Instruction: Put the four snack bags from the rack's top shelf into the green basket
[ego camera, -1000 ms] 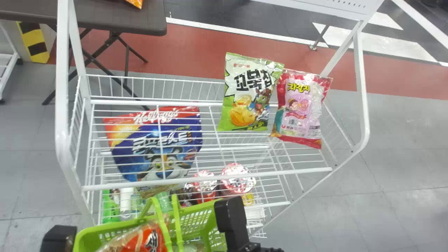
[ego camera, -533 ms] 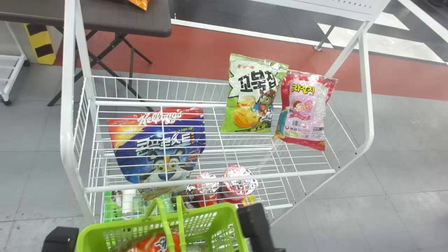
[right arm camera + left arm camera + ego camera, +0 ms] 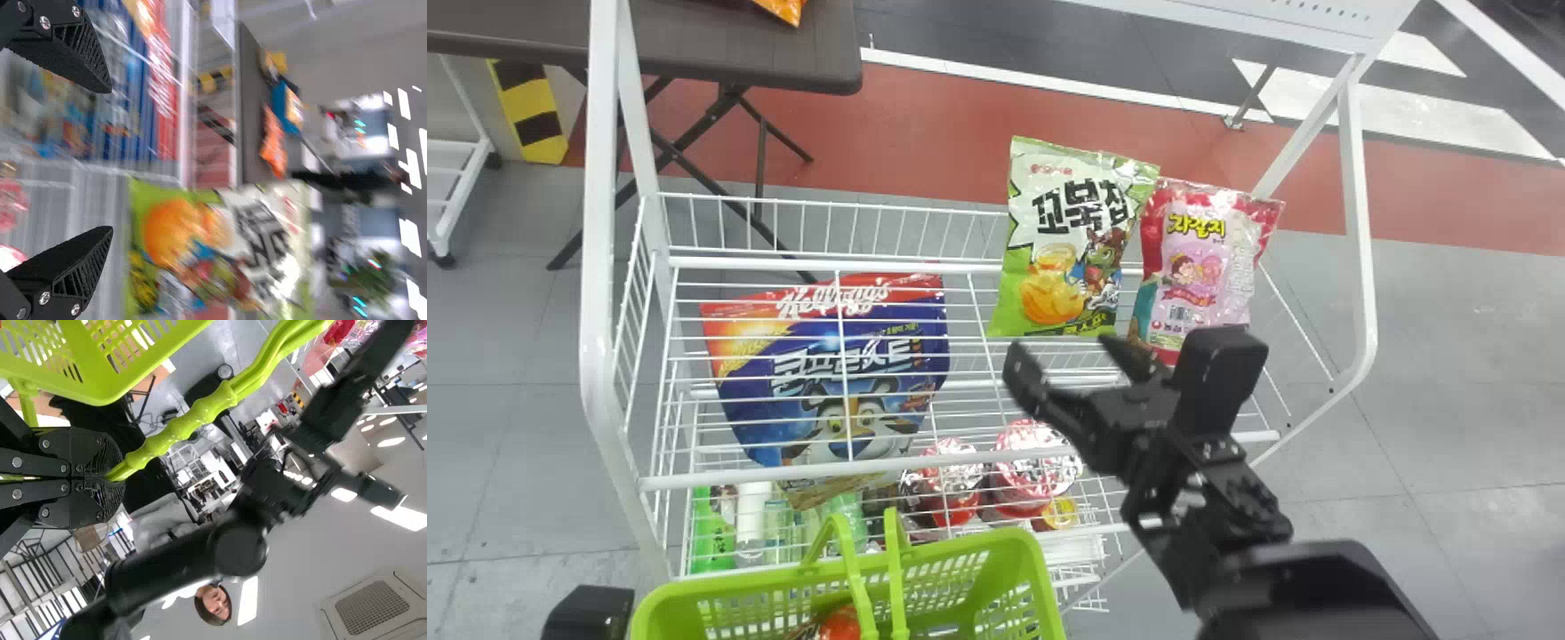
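Note:
My right gripper [image 3: 1072, 360] is over the rack's top shelf, just in front of the green snack bag [image 3: 1063, 240] and the pink bag [image 3: 1196, 267]. In the right wrist view my right gripper [image 3: 107, 160] stands open, nothing between its fingers, the green bag [image 3: 213, 247] beyond it. A blue bag [image 3: 827, 356] lies at the shelf's left. An orange-red bag [image 3: 838, 624] is inside the green basket [image 3: 1014, 542]. My left gripper [image 3: 587, 613] is at the basket's left; in the left wrist view my left gripper [image 3: 110, 477] is shut on the basket handle [image 3: 180, 430].
The rack's white front rail [image 3: 960, 462] runs between basket and top shelf, with a side post [image 3: 600, 267] at left. Red-lidded cups [image 3: 1032, 462] and bottles stand on the lower shelf. Behind is a dark table [image 3: 783, 53].
My right gripper has risen from beside the basket, forward and to the right, up to the top shelf. The basket has shifted slightly, and its orange-red bag now shows less.

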Available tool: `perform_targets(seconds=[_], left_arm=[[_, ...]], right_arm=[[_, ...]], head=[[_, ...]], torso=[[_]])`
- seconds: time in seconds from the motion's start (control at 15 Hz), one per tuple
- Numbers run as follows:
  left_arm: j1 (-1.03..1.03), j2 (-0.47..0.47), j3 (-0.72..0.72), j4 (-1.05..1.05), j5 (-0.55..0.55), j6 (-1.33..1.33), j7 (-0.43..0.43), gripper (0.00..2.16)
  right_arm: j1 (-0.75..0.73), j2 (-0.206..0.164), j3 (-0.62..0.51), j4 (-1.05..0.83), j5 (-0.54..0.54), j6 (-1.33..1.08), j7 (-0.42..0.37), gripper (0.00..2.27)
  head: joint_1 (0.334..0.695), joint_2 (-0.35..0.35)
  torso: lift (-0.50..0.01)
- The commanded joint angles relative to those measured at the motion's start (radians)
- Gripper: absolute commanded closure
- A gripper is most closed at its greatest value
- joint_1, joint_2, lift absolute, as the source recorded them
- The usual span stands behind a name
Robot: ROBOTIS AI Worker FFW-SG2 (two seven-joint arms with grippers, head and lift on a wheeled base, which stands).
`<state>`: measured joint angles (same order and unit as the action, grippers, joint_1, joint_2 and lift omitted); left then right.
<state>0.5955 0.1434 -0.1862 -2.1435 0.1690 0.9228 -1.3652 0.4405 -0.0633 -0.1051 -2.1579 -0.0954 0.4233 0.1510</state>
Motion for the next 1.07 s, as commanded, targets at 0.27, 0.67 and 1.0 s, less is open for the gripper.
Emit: perform_targets(seconds=[0.27,0.67,1.0], left_arm=[[-0.008,0.004,0.001,-0.003,-0.003,0.018,-0.005,1.53],[-0.028,0.005,0.001,0.01,-0.005,0.028,-0.006,1.53],[-0.03,0.005,0.001,0.01,-0.005,0.025,-0.005,1.53]], right_arm=[[-0.246,0.01,0.002,0.277,0.112,-0.086,-0.182,0.09],[-0.329,0.01,-0.016,0.339,0.115,0.088,-0.08,2.1],[-0.284,0.01,-0.031,0.294,0.1,0.002,-0.061,2.22]], head=[[0.695,-0.35],[0.695,-0.35],[0.695,-0.35]], torso=[[0.0],[0.0],[0.0]])
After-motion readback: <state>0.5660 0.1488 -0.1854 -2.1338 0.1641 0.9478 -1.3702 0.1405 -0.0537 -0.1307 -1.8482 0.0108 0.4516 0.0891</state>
